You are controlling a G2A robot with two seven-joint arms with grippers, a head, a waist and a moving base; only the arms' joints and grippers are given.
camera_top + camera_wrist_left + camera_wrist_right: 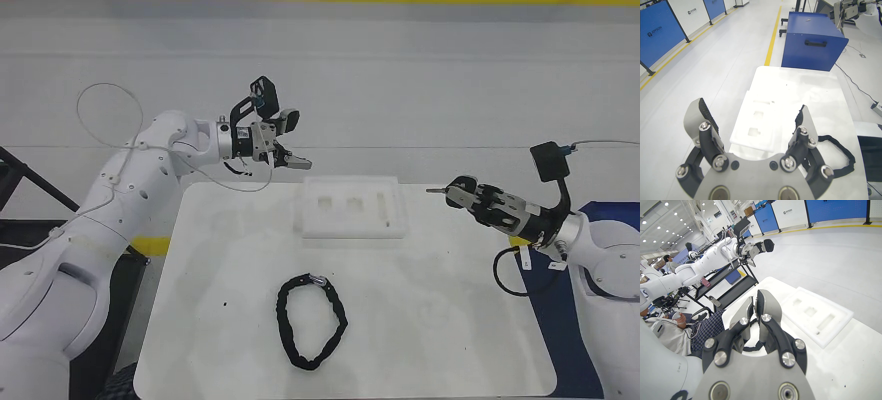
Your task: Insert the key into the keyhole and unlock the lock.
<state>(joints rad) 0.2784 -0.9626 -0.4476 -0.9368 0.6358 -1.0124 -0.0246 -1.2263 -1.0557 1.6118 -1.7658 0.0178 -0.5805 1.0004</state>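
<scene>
Right gripper [447,189] [755,296]: closed down narrow on the key [434,189] [754,308], thin metal pinched between the ribbed pads [759,302]. Positioned in the air over the far right part of the table [450,330], just right of the foam tray [350,230] and clear of it. Key tip pointing left, toward the tray, in the top view. Seen from the left wrist view as a distant gripper [841,14], with the key [838,23] hanging below the fingertips.

Left gripper [292,157] [752,103]: spread wide, holding nothing. Raised high beyond the far edge of the table, above the far left corner of the tray, touching neither. Seen from the right wrist view [761,255] well above table level.

Lock [312,322]: black sleeved chain closed into a loop, lying flat near the centre of the table, on the near side of the tray and well apart from it and from both grippers. Silver lock body [316,281] at the far end of the loop, toward the tray. Keyhole too small to make out. Part of the chain in the left wrist view [840,147], and behind the right gripper's fingers in the right wrist view [753,348].

Foam tray [761,140] [840,317]: white, rectangular, with three shallow recesses in a row, at the far centre of the table.

Blue cabinet [810,49]: on the floor just beyond the right end of the table.
</scene>
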